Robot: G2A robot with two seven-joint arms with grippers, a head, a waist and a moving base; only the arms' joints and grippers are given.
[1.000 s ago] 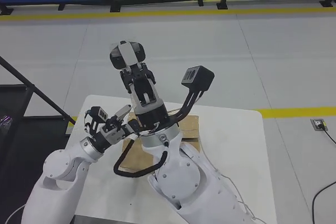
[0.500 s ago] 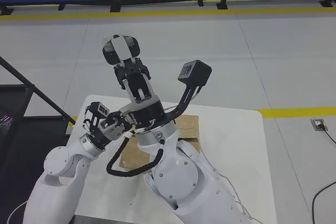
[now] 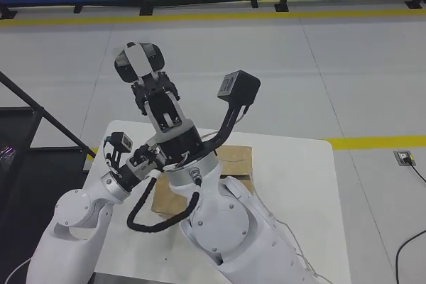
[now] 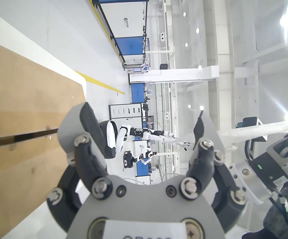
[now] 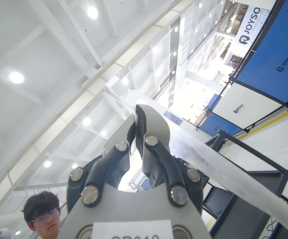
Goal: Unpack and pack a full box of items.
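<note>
White rounded arm shells (image 3: 224,231), blk looped cable (image 3: 129,216); left end effector (image 4: 145,120) grey-plated (silver screws (image 4: 100,187)), blk linkages (image 4: 87,160).

White table (image 3: 298,184) at centre. Yellow floor line (image 3: 383,142) at 3 o'clock, floor socket (image 3: 404,157) at 4, black frame (image 3: 28,99) at 9.

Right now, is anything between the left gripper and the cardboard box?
Nothing visible. The open left gripper sits beside the cardboard box, whose flaps are down; the right gripper, shut, points upward, away from both.
</note>
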